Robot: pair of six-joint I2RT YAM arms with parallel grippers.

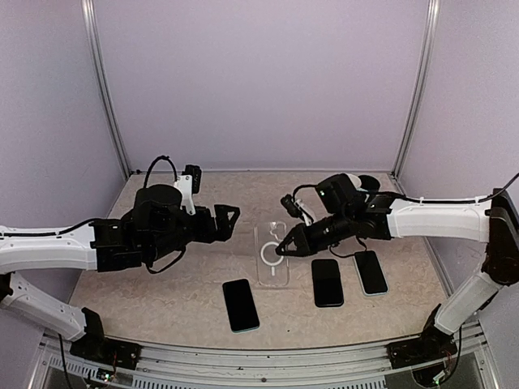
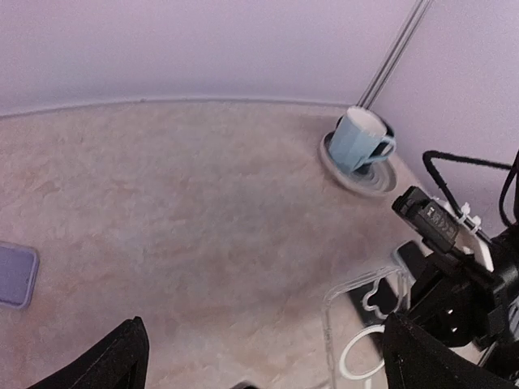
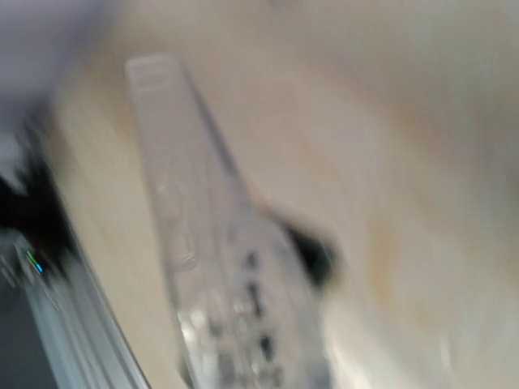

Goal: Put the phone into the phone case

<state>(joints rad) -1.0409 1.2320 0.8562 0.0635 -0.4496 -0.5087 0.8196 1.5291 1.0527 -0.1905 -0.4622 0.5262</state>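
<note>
No brand name can be read anywhere; a small label [image 2: 435,220] is seen on the black box on the right arm, but its writing is too small to read. A white ring [image 1: 272,255] is printed on the clear phone case [image 1: 268,271], which is held above the table [image 1: 162,292] by the right gripper between the two arms. No phone is held in the phone case yet. Three phones are laid flat on the table with dark screens up: the left phone [image 1: 241,305] is placed just in front of the case, and the middle phone [image 1: 328,282] and the right phone [image 1: 371,272] are set side by side to the right of it. A blue cup [image 2: 357,139] is stood on a saucer [image 2: 375,178] in the far corner, and what is inside it cannot be seen. The left gripper [image 1: 233,214] is held above the table to the left of the case, and its fingers [image 2: 122,361] are spread wide with nothing between them. The right gripper [image 1: 283,248] is pressed closed at the right edge of the case. The right wrist view is blurred, but the case wall is pinched.
</note>
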